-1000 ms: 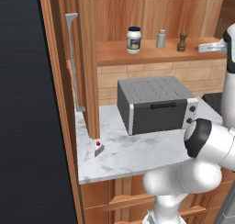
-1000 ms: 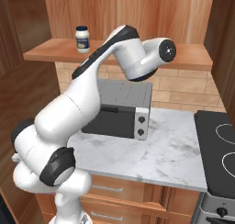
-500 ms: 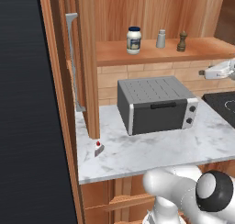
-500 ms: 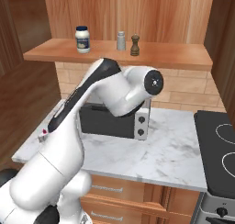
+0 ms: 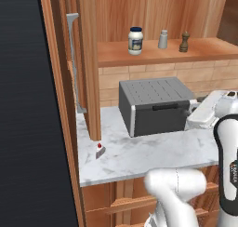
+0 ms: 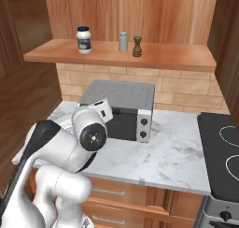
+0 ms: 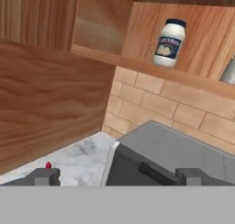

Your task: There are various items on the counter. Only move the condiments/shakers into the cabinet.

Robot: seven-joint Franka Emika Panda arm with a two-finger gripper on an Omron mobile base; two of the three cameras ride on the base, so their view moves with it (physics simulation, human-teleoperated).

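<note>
Nothing sits between the jaws: the gripper stands spread wide, its two dark tips apart at the bottom of the hand view, with the top and front of the toaster oven below and ahead of them. From the base cameras the white arm is folded low in front of the counter, its hand close to the oven's front and gripping no object.

Up on the cabinet shelf, three pieces stand upright in a row, apart from one another: the jar with the blue lid at the left, the grey shaker in the middle, and the brown pepper mill just beside the shaker on the right. The jar also shows from the hand camera, standing on the plank above the brick wall.

Down on the marble, only the tiny red-topped wedge lies near the wooden side panel, well apart from the oven. It is no condiment and belongs where it is.

By the look of things the sorting is complete: every shaker is shelved, the counter holds nothing more to move, and the arm seems left with nothing but to pull clear.
</note>
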